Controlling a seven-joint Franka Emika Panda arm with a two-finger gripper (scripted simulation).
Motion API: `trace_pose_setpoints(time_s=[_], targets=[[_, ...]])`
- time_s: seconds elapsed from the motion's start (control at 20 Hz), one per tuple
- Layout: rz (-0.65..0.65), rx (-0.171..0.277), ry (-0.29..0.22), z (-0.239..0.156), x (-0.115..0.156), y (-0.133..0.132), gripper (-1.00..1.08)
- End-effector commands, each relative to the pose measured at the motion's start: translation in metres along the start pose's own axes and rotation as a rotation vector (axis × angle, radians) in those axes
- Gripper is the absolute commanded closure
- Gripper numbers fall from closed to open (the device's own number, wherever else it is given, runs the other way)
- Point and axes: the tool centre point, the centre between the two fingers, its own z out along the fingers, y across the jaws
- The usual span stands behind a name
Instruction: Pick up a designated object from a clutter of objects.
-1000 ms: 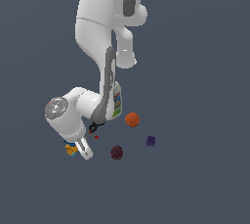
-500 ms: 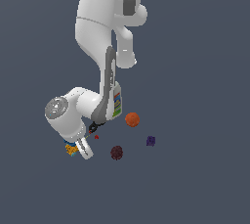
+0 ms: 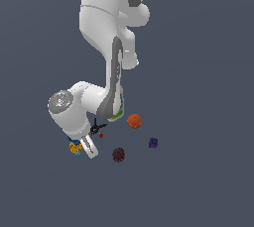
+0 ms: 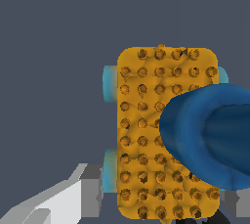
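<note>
The designated object (image 4: 146,135) is a flat orange-yellow studded block with cyan edge bits and a thick blue peg (image 4: 215,137) pointing toward the wrist camera. My gripper (image 4: 163,196) is closed on the block, with one grey finger (image 4: 90,189) against the block's cyan side and the other finger on the far side. In the exterior view the designated object (image 3: 75,147) lies at the exterior view's left of the clutter, partly hidden by my gripper (image 3: 82,147) directly over it.
The clutter sits to the exterior view's right of the hand: a black clamp (image 3: 95,129), an orange ball (image 3: 134,121), a dark red ball (image 3: 118,154) and a purple lump (image 3: 153,142). The arm mostly hides a white labelled bottle (image 3: 119,114).
The wrist has risen slightly with the orange-yellow block. The other objects have not moved.
</note>
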Motion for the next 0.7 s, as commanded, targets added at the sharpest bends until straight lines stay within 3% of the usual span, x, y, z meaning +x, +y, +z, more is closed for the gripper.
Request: trace_pose_setpoints(time_s=[0.0,0.65], targets=[[0.0,0.002,0.001,-0.014,-0.009,-0.004,1.08],[0.0,0.002,0.001,-0.128,-0.083,-0.03,1.08]])
